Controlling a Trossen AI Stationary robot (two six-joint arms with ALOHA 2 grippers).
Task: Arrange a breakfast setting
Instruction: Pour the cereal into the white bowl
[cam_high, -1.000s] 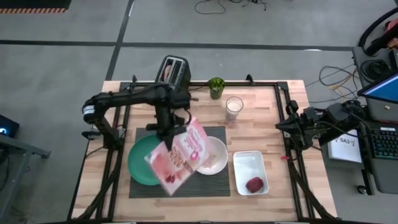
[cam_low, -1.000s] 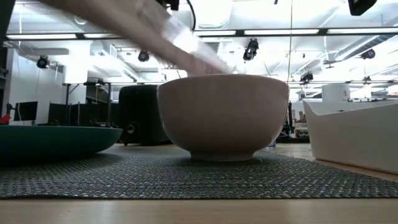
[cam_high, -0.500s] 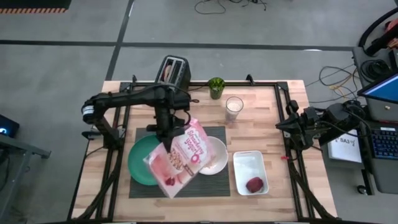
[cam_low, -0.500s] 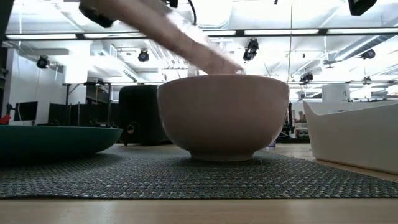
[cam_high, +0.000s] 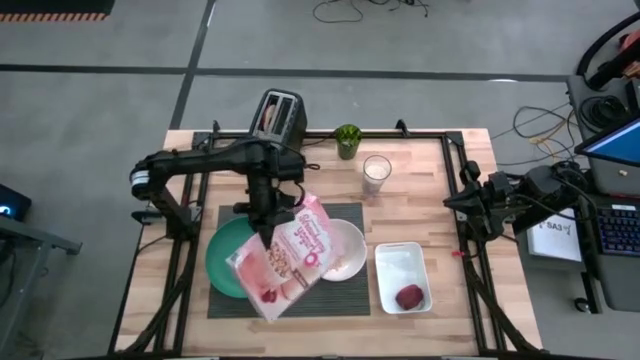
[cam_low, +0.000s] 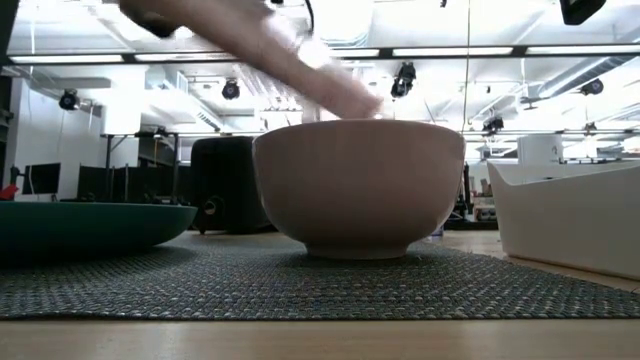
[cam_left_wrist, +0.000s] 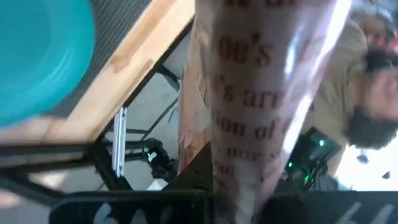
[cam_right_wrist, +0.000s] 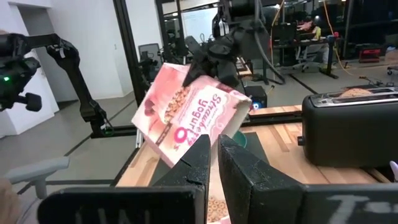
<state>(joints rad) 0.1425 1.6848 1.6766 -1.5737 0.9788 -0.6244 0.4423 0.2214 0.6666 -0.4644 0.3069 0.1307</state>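
Overhead, tilted pink cereal box (cam_high: 285, 258), open-topped.

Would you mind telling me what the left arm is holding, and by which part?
The left gripper is shut on the pink cereal box, gripping it near its closed end, with the open end tipped over the white bowl. The right gripper holds nothing.

Wooden counter (cam_high: 450, 240), items resting directly on it.
Placemat (cam_high: 225, 305) lay at centre; white dish (cam_high: 400, 265) just beside it; toaster (cam_high: 278, 112), green plant (cam_high: 347, 140), milk glass (cam_high: 376, 172) stood along far edge.
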